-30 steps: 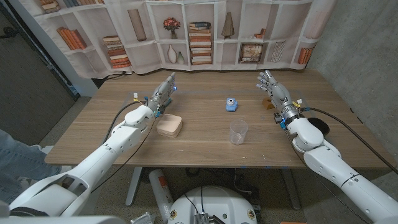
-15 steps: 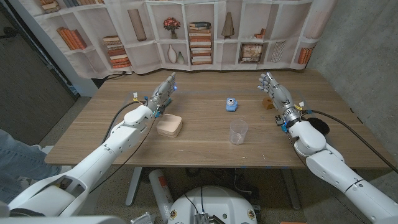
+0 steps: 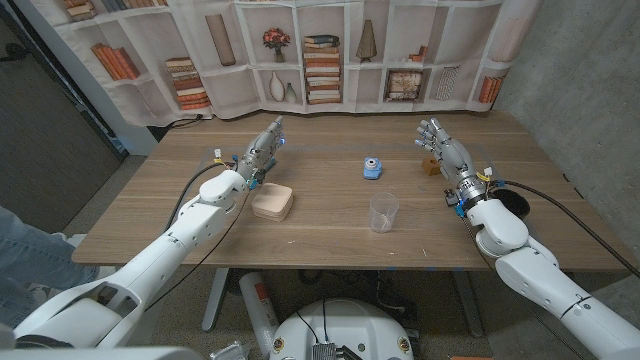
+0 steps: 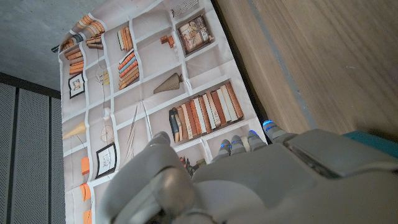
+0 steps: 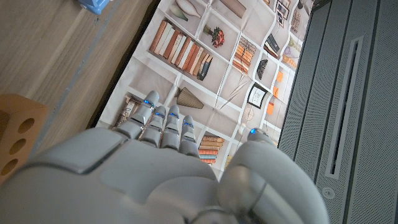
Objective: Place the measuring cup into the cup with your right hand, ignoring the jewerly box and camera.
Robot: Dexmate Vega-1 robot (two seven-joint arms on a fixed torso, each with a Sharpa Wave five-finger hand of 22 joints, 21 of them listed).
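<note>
My left hand [image 3: 258, 152] waits at the far left of the table [image 3: 320, 215], fingers straight and together, holding nothing, since this job isn't its own. Just near of it lies the pale jewelry box [image 3: 272, 203]. Right of that, the little blue camera [image 3: 373, 167] sits mid-table, and nearer me stands the clear cup [image 3: 383, 212], open end up, ready to receive. The small brown block sits just beside my right hand [image 3: 442, 150], whose fingers are spread, empty. My right wrist view shows round hollows in that block [image 5: 15, 140] that the head view hides.
</note>
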